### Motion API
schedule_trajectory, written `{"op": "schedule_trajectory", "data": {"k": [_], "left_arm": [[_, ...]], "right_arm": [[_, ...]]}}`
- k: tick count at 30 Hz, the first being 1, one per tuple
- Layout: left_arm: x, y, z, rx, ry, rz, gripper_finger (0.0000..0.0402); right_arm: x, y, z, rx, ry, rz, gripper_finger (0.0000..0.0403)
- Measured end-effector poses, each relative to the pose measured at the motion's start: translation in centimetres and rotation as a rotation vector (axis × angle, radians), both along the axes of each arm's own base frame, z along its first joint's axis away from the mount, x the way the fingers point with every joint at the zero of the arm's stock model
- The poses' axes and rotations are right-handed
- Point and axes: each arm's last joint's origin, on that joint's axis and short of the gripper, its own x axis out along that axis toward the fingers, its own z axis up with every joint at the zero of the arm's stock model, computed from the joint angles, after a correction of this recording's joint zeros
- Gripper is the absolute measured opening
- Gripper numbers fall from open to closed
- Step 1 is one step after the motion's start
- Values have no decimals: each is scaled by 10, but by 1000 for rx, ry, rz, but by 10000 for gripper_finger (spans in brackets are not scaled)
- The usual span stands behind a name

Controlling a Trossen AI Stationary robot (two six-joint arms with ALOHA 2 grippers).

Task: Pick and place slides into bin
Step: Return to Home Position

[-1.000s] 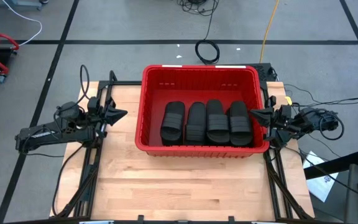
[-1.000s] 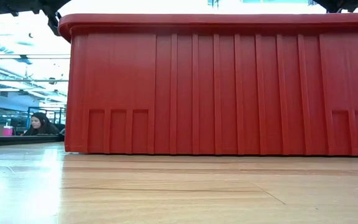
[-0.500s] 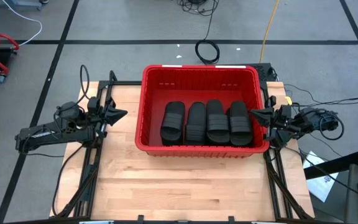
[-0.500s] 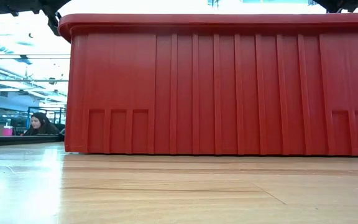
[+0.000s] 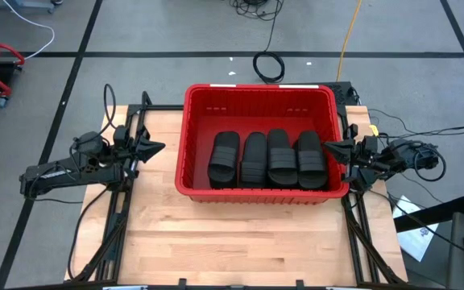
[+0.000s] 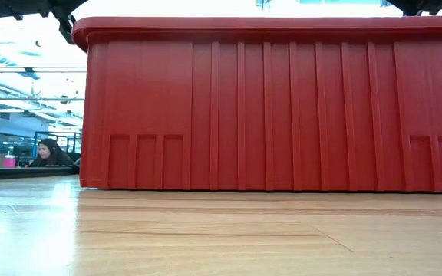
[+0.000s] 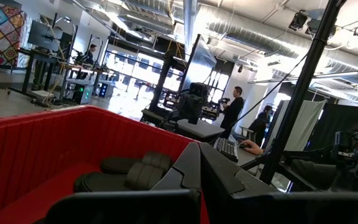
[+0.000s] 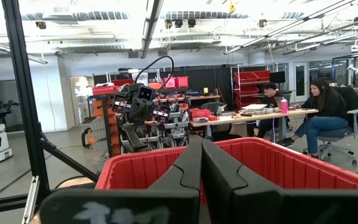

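Observation:
The red bin stands on the wooden table; in the low view its ribbed wall fills the frame. Several black slides lie side by side on its floor toward the near wall; some show in the left wrist view. My left gripper is shut and empty, hovering left of the bin. My right gripper is shut and empty, over the bin's right wall. The shut fingers show in the left wrist view and the right wrist view.
Bare wooden table lies in front of the bin and to its left. Cables lie on the floor beyond the table. People sit at desks in the room behind; one person shows in the low view.

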Motion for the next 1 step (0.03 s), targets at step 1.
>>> {"op": "schedule_trajectory", "data": {"k": [1], "left_arm": [[0, 0, 0, 0, 0, 0, 1]], "right_arm": [[0, 0, 0, 0, 0, 0, 0]]}}
